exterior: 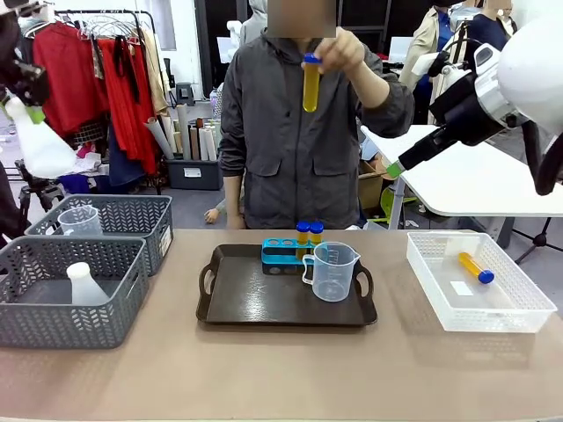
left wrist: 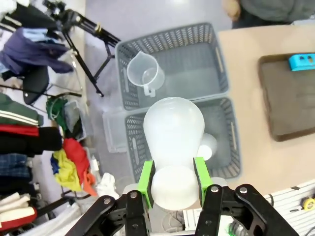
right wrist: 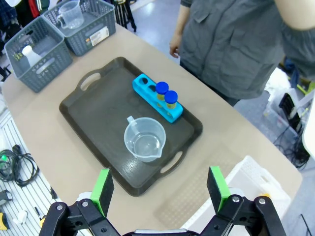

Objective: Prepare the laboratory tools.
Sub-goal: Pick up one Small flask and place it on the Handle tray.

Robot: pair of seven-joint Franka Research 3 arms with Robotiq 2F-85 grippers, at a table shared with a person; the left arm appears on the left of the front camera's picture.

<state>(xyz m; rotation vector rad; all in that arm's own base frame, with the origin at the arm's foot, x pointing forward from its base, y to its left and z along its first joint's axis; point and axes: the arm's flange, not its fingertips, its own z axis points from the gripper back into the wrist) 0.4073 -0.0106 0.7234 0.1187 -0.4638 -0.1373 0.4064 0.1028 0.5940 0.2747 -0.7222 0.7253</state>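
My left gripper (left wrist: 173, 179) is shut on a translucent white conical flask (left wrist: 173, 132), held high over the grey baskets; the flask (exterior: 40, 145) also appears at the upper left of the front view. My right gripper (right wrist: 160, 189) is open and empty, hovering high to the right of the tray, and its green tips (exterior: 393, 169) sit right of the person. A clear beaker (exterior: 332, 271) stands on the tray beside the blue rack (exterior: 281, 255), which holds two yellow tubes (exterior: 309, 234). The person holds up a third tube (exterior: 310, 83). A fourth tube (exterior: 475, 266) lies in the white basket.
The dark brown tray (exterior: 237, 303) sits mid-table. Two grey mesh baskets stand at the left: the far one (exterior: 141, 215) holds another beaker (exterior: 81, 220), the near one (exterior: 35, 321) another flask (exterior: 85, 286). The white basket (exterior: 519, 318) is at the right.
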